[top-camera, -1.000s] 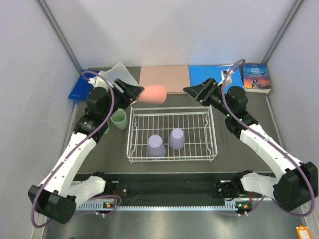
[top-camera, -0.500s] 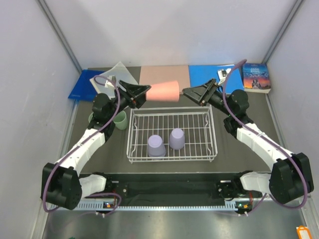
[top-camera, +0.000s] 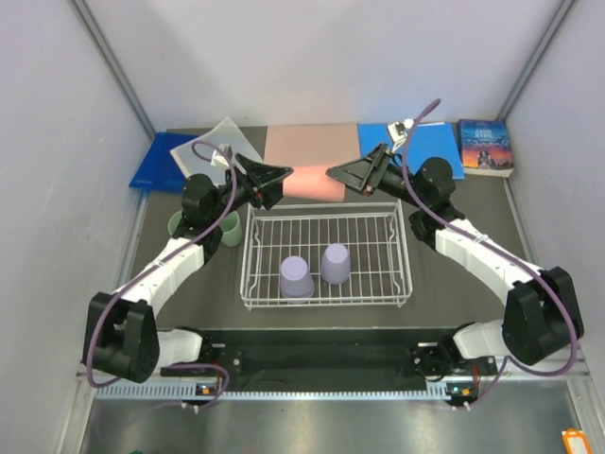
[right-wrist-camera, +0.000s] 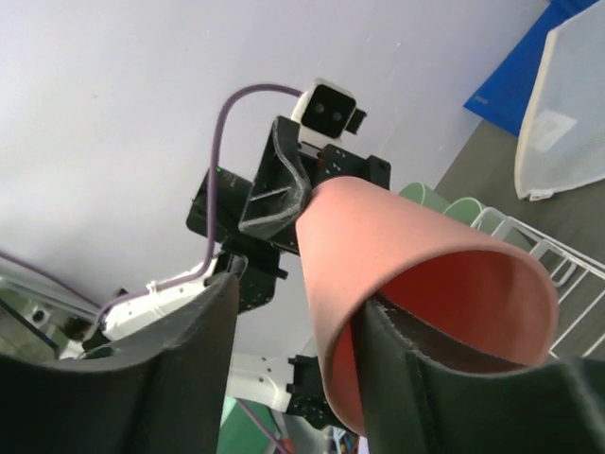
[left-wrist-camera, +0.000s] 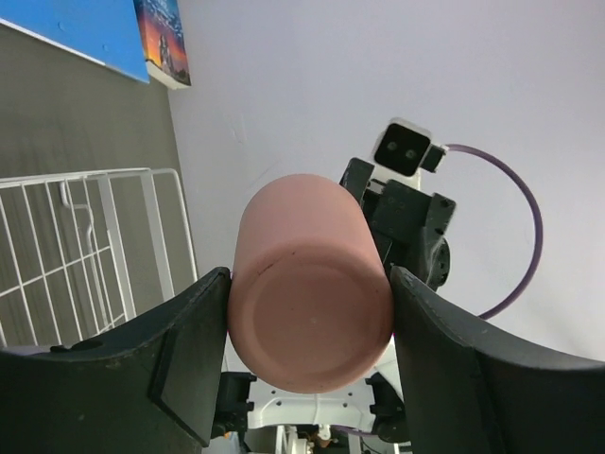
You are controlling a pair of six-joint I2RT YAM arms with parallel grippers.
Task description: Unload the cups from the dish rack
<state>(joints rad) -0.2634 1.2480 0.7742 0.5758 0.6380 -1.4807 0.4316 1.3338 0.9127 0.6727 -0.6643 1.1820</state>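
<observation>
**Pink cup held in mid-air between both arms, 2 cups left in rack**

5 cups total: 1 pink, 2 purple, 2 green.

The pink cup (top-camera: 307, 182) is off the surface, lying sideways above the far edge of the dish rack (top-camera: 321, 305). The left gripper (top-camera: 277, 180) pinches it at the closed base end. In the left wrist view the cup's base (left-wrist-camera: 312, 322) sits tight between both fingers, touching each.

The right gripper (top-camera: 333, 175) meets the cup's open end. Its jaws are spread. In the right wrist view one side of the cup wall (right-wrist-camera: 406, 255) sits between the fingers, with a gap to the outer finger (right-wrist-camera: 142, 378). The other finger lies across the mouth, and contact there cannot be told.

The 2 purple cups (top-camera: 296, 277) (top-camera: 335, 263) stand upside down, side by side, on the rack's grid bottom, near the front.

The 2 green cups (top-camera: 227, 228) (top-camera: 176, 224) stand mouth up on the surface (top-camera: 473, 312), left of the rack. One is just beside the rack's left wall, the other further left behind the left arm.

Flat items along the far edge:
- 2 blue boards (top-camera: 151, 170) (top-camera: 421, 142)
- 1 white sheet (top-camera: 213, 142)
- 1 salmon mat (top-camera: 312, 144)
- 1 book (top-camera: 487, 147)
</observation>
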